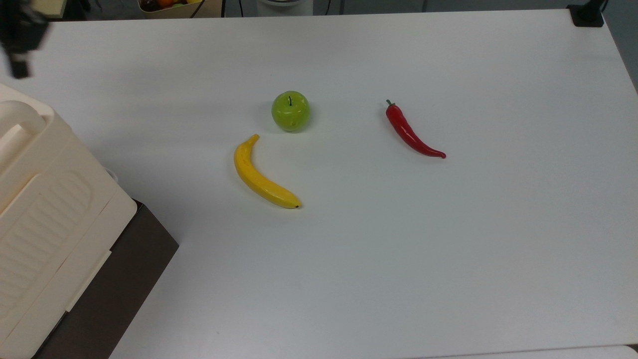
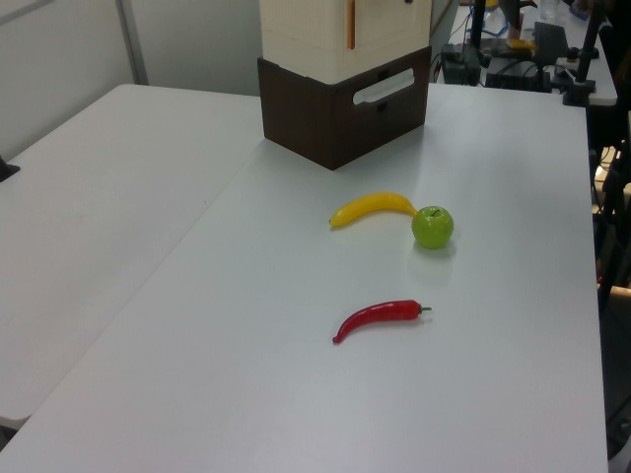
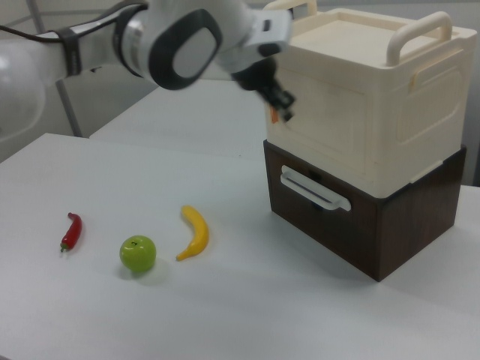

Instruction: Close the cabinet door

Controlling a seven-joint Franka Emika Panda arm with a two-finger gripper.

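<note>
Cream plastic cabinet [image 3: 375, 127], right half of the right view — door [image 3: 319, 127] flush with its front, task judged essentially done; gripper [image 3: 279, 105] at the door's face, finger opening not discernible, nothing visibly held.

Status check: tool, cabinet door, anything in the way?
Tool at the cabinet door, off the table. Door looks flush with the cabinet. Banana, apple, chili well away from the cabinet.

Open table [image 1: 498, 249] surrounds the banana [image 1: 261, 174], apple [image 1: 290, 110] and chilli [image 1: 411, 132]; the cabinet [image 3: 375, 120] blocks one corner.
</note>
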